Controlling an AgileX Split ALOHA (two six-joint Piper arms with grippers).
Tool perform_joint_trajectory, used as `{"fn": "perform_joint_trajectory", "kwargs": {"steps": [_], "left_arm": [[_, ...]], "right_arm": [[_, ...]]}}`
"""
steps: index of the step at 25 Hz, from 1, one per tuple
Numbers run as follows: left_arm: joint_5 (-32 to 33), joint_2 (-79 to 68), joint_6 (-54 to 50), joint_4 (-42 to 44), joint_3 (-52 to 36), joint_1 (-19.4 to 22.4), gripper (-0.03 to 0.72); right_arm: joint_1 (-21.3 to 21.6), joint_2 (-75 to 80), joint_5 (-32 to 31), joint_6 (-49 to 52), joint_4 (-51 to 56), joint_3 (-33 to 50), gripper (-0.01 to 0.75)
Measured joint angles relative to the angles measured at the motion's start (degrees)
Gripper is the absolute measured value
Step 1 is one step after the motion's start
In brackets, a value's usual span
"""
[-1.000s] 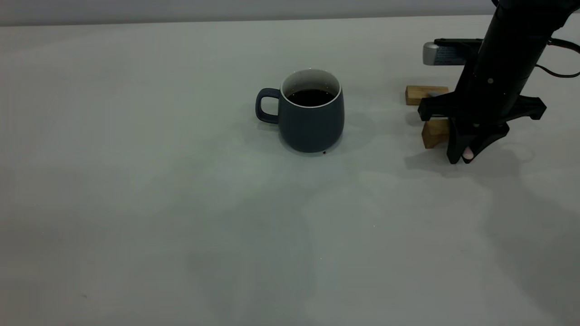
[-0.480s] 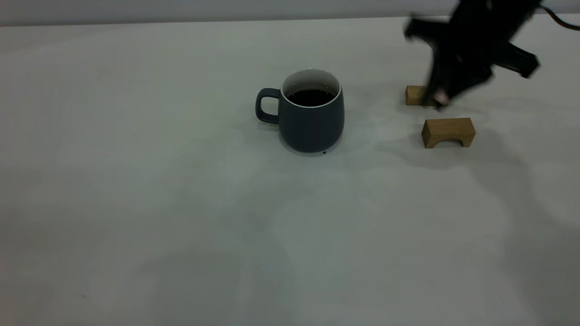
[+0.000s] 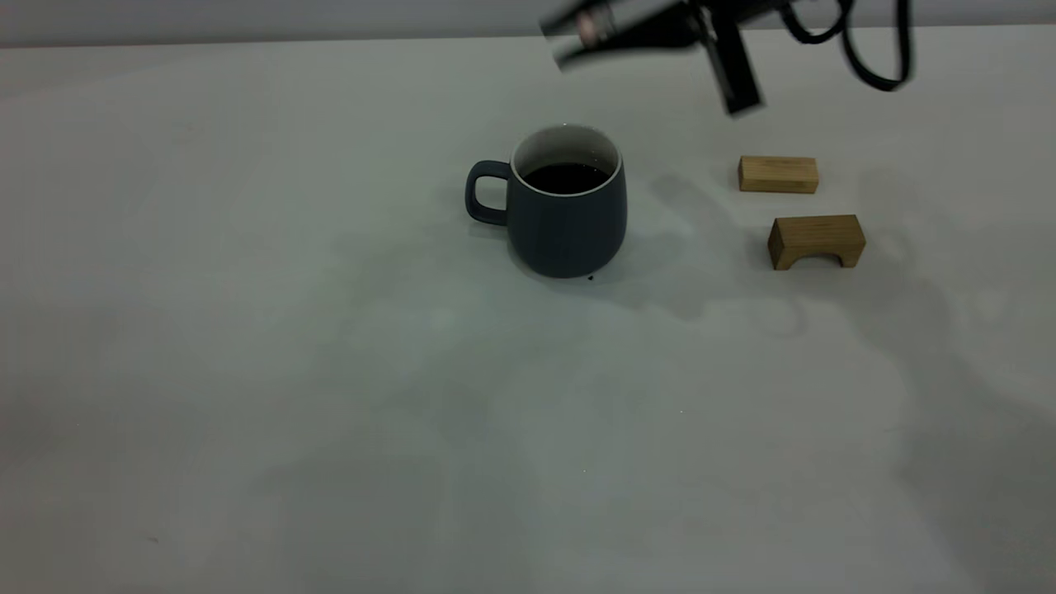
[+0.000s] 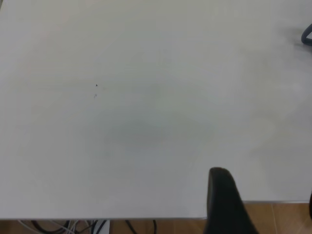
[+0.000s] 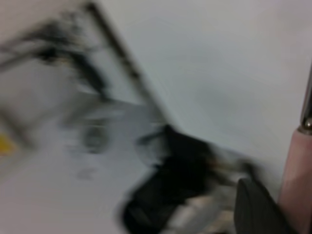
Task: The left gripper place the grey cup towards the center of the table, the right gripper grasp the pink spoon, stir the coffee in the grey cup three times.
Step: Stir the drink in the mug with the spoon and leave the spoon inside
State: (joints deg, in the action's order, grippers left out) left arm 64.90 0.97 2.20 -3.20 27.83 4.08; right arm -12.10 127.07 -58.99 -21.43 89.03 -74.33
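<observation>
The grey cup (image 3: 566,216) stands upright near the middle of the table (image 3: 247,371), handle to the left, with dark coffee (image 3: 566,176) inside. High above and just behind the cup, my right gripper (image 3: 577,37) lies nearly level, pointing left and blurred, shut on the pink spoon (image 3: 591,28). The right wrist view shows the spoon's pink handle (image 5: 297,180) and metal neck beside one black finger (image 5: 253,209). My left gripper (image 4: 265,209) is out of the exterior view; it hovers open over bare table by the edge, with the cup's handle (image 4: 307,34) far off.
Two tan wooden blocks sit right of the cup: a flat bar (image 3: 778,174) and an arch-shaped one (image 3: 817,241) nearer the front. A black cable (image 3: 874,58) loops down from the right arm at the top right. A small dark speck (image 3: 590,278) lies by the cup's base.
The right gripper rose from beside the wooden blocks with the spoon, swung up and left, and turned from pointing down to nearly level above the cup. The cup and blocks stayed put.
</observation>
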Motion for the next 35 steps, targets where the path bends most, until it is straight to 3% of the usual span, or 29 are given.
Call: {"fn": "perform_joint_trajectory", "kwargs": {"steps": [3, 9, 13, 24, 35], "left_arm": [[0.00, 0.00, 0.00, 0.00, 0.00, 0.00, 0.482], [0.00, 0.00, 0.00, 0.00, 0.00, 0.00, 0.482], [0.00, 0.00, 0.00, 0.00, 0.00, 0.00, 0.482], [0.00, 0.00, 0.00, 0.00, 0.00, 0.00, 0.482], [0.00, 0.00, 0.00, 0.00, 0.00, 0.00, 0.482]], "right_arm": [[0.00, 0.13, -0.83, 5.38, 7.29, 0.00, 0.126], [0.00, 0.13, -1.52, 37.00, 11.05, 0.00, 0.126], [0.00, 0.13, -1.59, 51.18, 11.27, 0.00, 0.126], [0.00, 11.54, -3.12, 53.04, 11.68, -8.84, 0.126], [1.00, 16.65, -2.49, 53.08, 11.45, -9.19, 0.126]]}}
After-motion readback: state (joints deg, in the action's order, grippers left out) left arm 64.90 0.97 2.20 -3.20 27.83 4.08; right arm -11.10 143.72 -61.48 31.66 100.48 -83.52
